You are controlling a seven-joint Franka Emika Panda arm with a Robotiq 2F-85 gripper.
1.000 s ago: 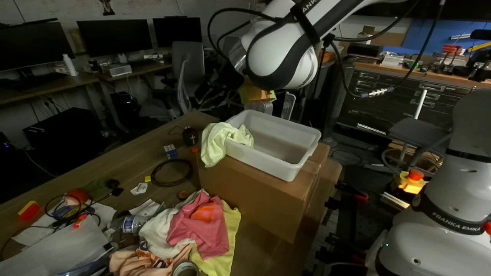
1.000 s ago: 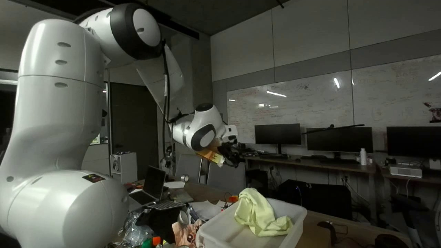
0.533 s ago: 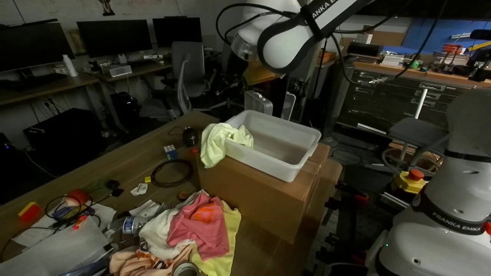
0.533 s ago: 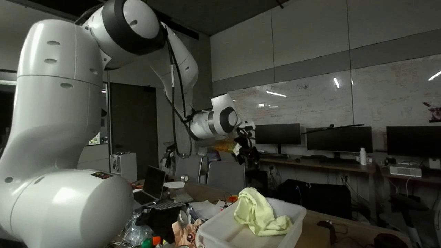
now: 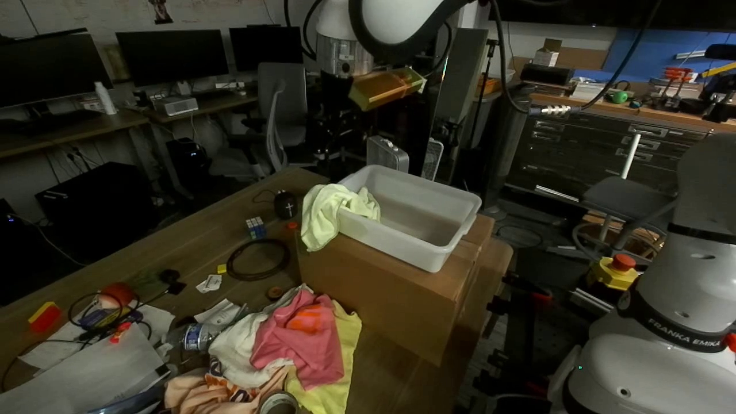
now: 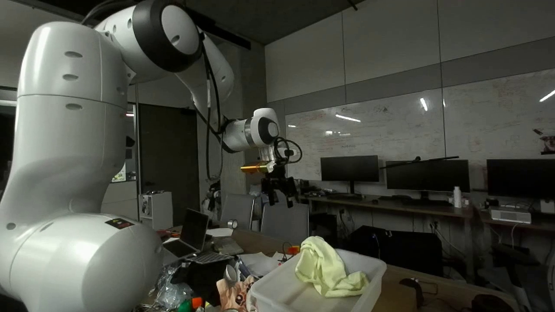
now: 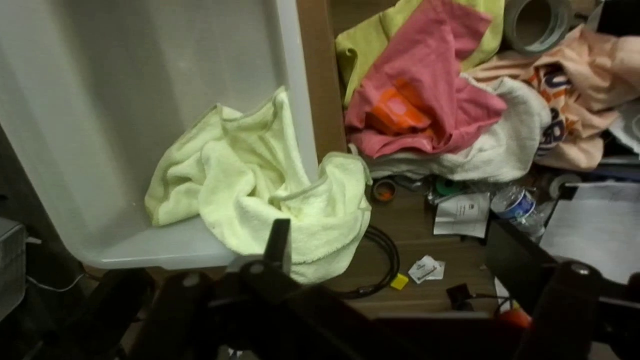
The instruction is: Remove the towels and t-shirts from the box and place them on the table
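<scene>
Towel (image 7: 240, 215), yellow-green, lies partly inside the white box (image 5: 391, 240) and partly hangs outside.
It seems the last piece: the other cloths (image 5: 287, 345) lie already in a pile on the table (image 5: 391, 379). The claw (image 6: 281, 202) hangs higher, well apart from the towel, spread wide and holding nothing. The step in hand is probably the approach; the next move calls for descending, pinching one fold and lifting it clear of the box.

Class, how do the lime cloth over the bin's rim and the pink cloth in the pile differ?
The lime cloth looks plain; the pink cloth has an orange print. The lime cloth lies partly in the bin; the pink cloth lies on other cloths on the table. Both are crumpled.
</scene>
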